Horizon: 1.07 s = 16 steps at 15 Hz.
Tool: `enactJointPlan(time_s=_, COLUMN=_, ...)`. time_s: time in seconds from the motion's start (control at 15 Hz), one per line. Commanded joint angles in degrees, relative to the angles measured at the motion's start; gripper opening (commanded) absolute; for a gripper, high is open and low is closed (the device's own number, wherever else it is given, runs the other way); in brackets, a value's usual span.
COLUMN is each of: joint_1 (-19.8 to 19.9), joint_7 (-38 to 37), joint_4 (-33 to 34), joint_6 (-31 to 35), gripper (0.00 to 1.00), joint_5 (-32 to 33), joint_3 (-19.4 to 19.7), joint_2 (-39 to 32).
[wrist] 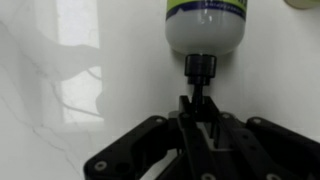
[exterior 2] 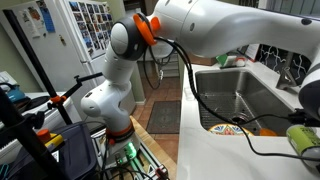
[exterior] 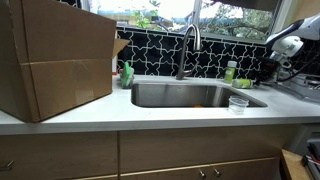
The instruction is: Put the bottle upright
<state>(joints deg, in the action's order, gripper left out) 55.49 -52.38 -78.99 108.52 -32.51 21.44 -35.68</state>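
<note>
The bottle (wrist: pixel 205 25) lies on its side on the white counter, seen close in the wrist view. It has a pale body, a green label and a dark top (wrist: pixel 200 66) that points toward me. It also shows at the right edge of an exterior view (exterior 2: pixel 302 138), lying beside the sink. My gripper (wrist: pixel 200 100) is nearly shut, with the dark top held between its fingertips. In an exterior view the gripper (exterior: pixel 283 52) hangs above the counter right of the sink.
A steel sink (exterior: pixel 150 97) with a faucet (exterior: pixel 186 45) sits mid-counter. A bright green dish-soap bottle (exterior: pixel 127 74) and a large cardboard box (exterior: pixel 55 55) stand to its left. A taller green bottle with a pale top (exterior: pixel 230 70) and a clear cup (exterior: pixel 238 103) stand to its right.
</note>
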Motion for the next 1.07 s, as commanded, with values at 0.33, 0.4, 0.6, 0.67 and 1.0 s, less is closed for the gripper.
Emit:
enactJointPlan(time_s=0.33, joint_1=-3.2, joint_7=-3.0, joint_4=0.3, joint_6=3.6, gripper=0.04, joint_5=16.4, joint_3=2.2, joint_2=4.7)
enactJointPlan(time_s=0.4, joint_1=-4.0, joint_7=-3.8, joint_4=-0.1, joint_6=4.8, gripper=0.04, joint_5=18.6, joint_3=2.6, joint_2=5.3)
enactJointPlan(time_s=0.6, joint_1=-6.9, joint_7=-6.1, joint_4=-1.5, joint_6=8.6, gripper=0.04, joint_5=24.5, joint_3=3.6, joint_2=6.5)
enactJointPlan(time_s=0.67, joint_1=-8.0, joint_7=-6.8, joint_4=-2.0, joint_6=9.6, gripper=0.04, joint_5=26.4, joint_3=3.9, joint_2=6.9)
enactJointPlan(time_s=1.0, joint_1=-13.8, joint_7=-9.5, joint_4=-5.8, joint_6=15.5, gripper=0.04, joint_5=35.2, joint_3=5.9, joint_2=8.5)
